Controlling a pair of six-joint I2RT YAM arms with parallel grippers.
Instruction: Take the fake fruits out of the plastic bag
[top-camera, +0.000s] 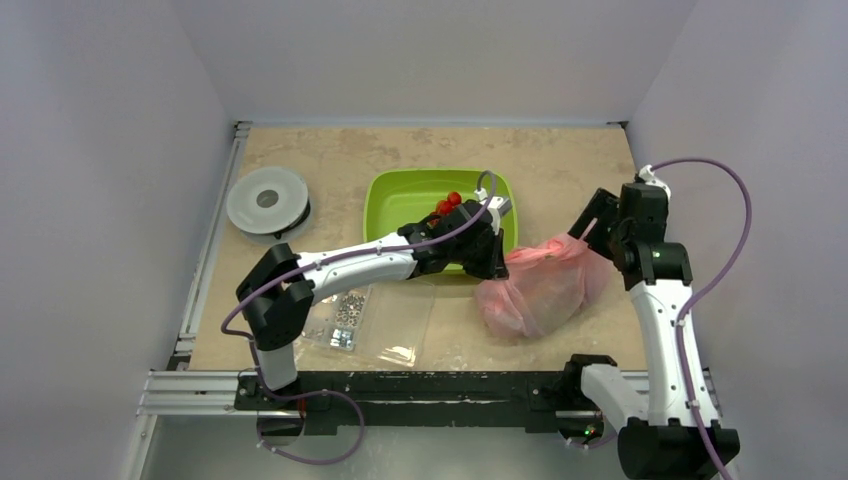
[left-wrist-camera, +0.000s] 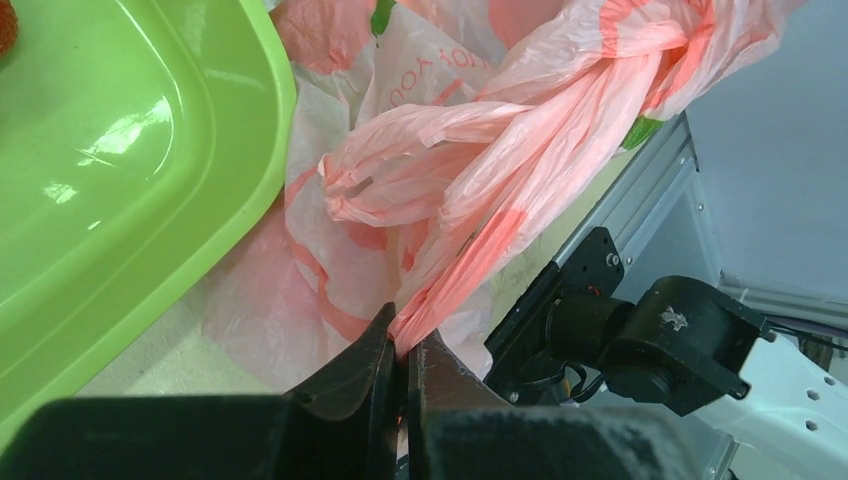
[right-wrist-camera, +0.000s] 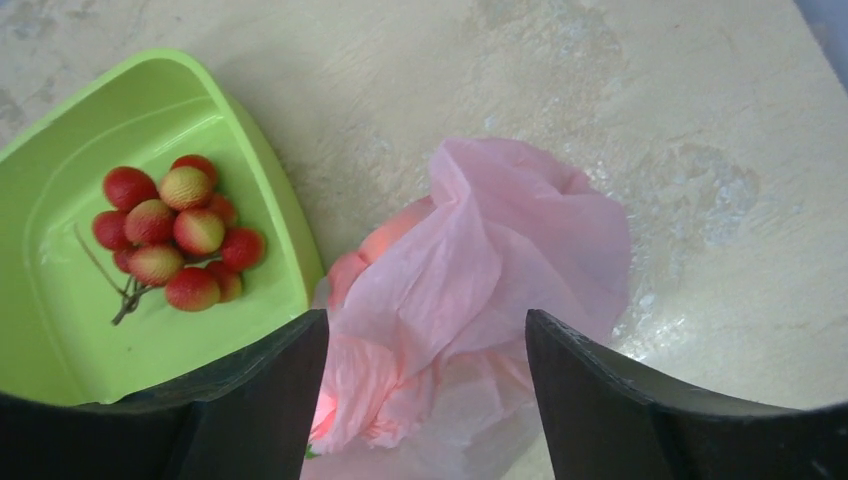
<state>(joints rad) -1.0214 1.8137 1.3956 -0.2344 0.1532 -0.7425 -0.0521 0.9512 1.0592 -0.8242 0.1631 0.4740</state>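
The pink plastic bag (top-camera: 540, 285) lies crumpled right of the green tray (top-camera: 390, 195). My left gripper (top-camera: 497, 262) is shut on a twisted loop handle of the bag (left-wrist-camera: 520, 190), pinched between the fingertips (left-wrist-camera: 380, 345). My right gripper (top-camera: 590, 225) is open above the bag's far right end, its fingers (right-wrist-camera: 270, 370) straddling a raised fold of the bag (right-wrist-camera: 480, 270) without touching it. The fake fruits lie in plain view in the tray; a green bit (left-wrist-camera: 383, 15) shows on the bag. The fruits are a small red cluster.
A clear flat box of metal screws (top-camera: 345, 315) lies at the front left, beside a clear sheet (top-camera: 405, 325). A grey tape roll (top-camera: 268, 200) sits at the back left. The tray's right rim (left-wrist-camera: 270, 130) touches the bag.
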